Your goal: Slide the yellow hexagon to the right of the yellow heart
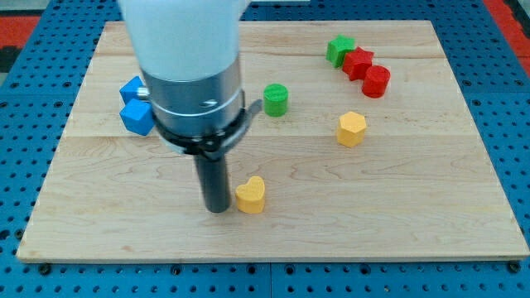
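The yellow hexagon [351, 128] lies right of the board's middle. The yellow heart [250, 195] lies lower, near the middle of the board's bottom half. The hexagon is up and to the right of the heart, well apart from it. My tip [217, 209] rests on the board just left of the yellow heart, touching or almost touching it. The arm's white and grey body covers the upper left part of the view.
A green cylinder [275, 99] stands above the heart. Two blue blocks [135, 106] lie at the left, partly hidden by the arm. A green block [339, 50], a red star-like block [358, 63] and a red cylinder [376, 81] cluster at the top right. The wooden board [447, 207] ends in blue pegboard.
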Controlling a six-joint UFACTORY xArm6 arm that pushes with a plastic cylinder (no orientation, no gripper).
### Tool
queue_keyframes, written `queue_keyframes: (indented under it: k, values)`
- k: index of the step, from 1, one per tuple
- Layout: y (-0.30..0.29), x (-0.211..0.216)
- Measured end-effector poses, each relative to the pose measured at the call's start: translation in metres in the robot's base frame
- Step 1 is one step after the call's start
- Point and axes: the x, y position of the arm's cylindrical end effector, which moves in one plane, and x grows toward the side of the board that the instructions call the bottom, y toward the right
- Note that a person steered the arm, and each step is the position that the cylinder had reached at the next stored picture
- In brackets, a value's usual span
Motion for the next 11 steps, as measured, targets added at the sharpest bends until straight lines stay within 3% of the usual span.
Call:
queue_keyframes:
  k: [1, 2, 4, 6, 11]
  values:
    - [-0.032, -0.021]
    - [-0.006, -0.066]
    - [0.048, -0.11]
    - [0.101, -0.123]
    - [0.134, -0.134]
